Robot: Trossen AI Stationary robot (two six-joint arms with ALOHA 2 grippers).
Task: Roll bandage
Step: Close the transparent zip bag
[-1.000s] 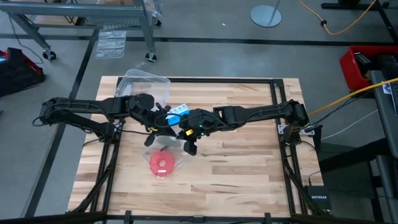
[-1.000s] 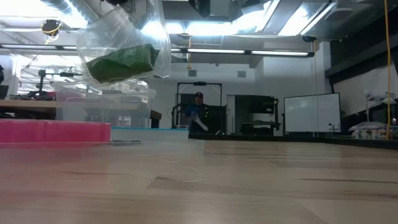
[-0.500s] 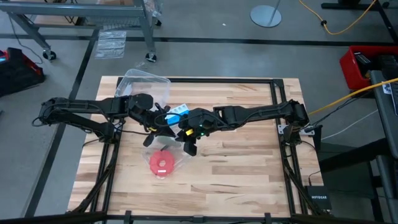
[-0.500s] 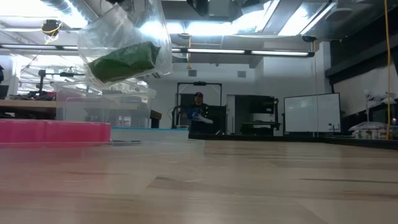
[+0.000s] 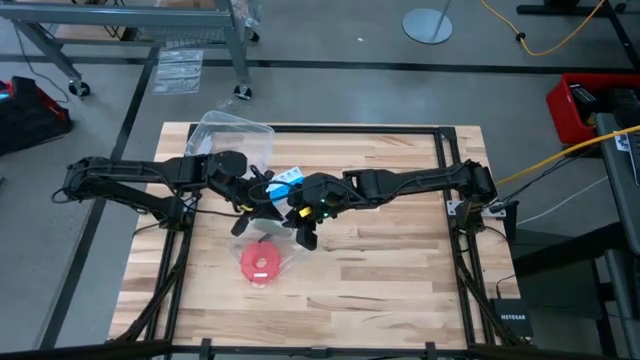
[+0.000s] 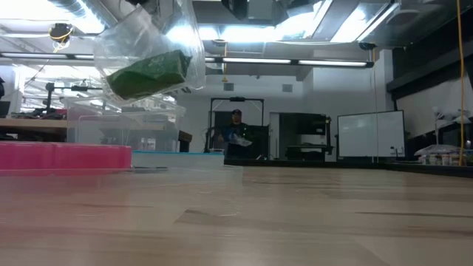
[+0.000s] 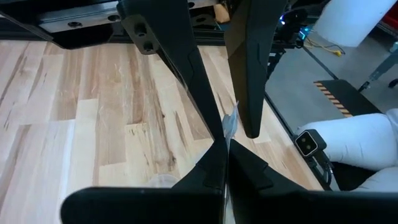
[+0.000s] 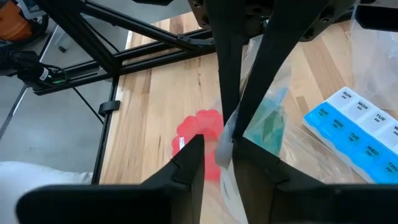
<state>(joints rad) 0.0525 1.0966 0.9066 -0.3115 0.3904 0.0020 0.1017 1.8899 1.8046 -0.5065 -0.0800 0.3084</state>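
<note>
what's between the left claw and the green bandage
Clear plastic bag: the bandage hangs inside it in the low view; the left claw pinches only plastic in its wrist view.

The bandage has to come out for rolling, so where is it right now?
In the low view the bandage hangs inside a clear plastic bag held up off the table, upper left, above the pink tray.

The table (image 5: 390,270) is pale wood in planks, smooth with a faint sheen. A clear, glossy, crinkled plastic bag (image 6: 151,44) holds the bandage (image 6: 148,74), a matt dark green cloth. The pill box (image 8: 357,134) is shiny blue and white plastic. The disc (image 5: 259,263) is red plastic. Both arms are matt black.
</note>
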